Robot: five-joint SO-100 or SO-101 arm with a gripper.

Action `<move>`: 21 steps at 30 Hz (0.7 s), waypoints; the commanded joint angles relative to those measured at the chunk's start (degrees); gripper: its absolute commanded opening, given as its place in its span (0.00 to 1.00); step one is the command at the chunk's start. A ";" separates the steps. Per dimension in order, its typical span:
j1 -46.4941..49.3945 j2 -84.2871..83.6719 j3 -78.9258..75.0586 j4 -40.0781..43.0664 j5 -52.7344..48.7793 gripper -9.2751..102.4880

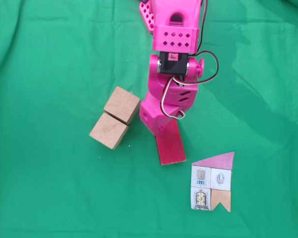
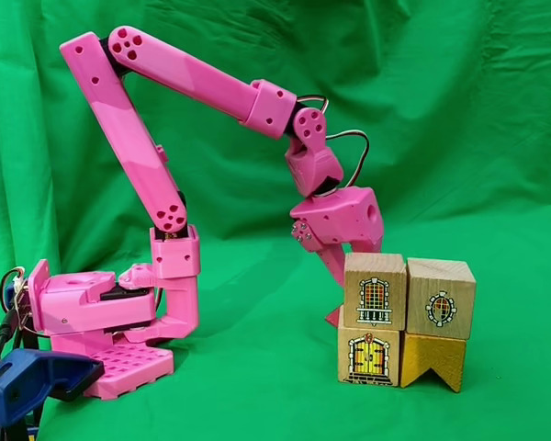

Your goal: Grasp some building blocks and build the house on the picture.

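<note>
Here the pink tool (image 1: 161, 130) is down low on the near end of the red flat block (image 1: 170, 148) in a fixed view from above; its fingers are hidden under the wrist housing, so can't tell how wide they are or whether they grip the block. The block lies flat on the green-covered table (image 1: 49, 59), long axis running away from the arm, free end toward the bottom of the frame. Two tan cubes (image 1: 115, 118) sit touching each other just left of the tool, apart from the red block. House picture (image 1: 213, 181) lies flat, lower right of the block, near but not touching. In a fixed view from the side the tool (image 2: 335, 276) reaches down behind printed blocks (image 2: 406, 319) stacked in the foreground.
</note>
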 commanded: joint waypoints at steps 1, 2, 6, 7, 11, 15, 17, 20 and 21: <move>0.09 0.00 -4.04 -0.44 -0.18 0.09; 0.09 0.00 -4.48 -0.44 -0.18 0.09; 0.18 0.26 -4.92 -0.44 -0.09 0.09; 0.18 0.09 -5.01 -0.53 -0.09 0.09; 0.09 -0.35 -5.01 -0.53 -0.09 0.09; -0.09 -0.35 -5.10 -0.53 -0.88 0.09; -0.18 -0.44 -5.98 -0.53 -1.05 0.10; -0.26 -0.44 -6.24 -0.44 -1.14 0.14; -0.26 -0.44 -6.24 -0.44 -1.14 0.15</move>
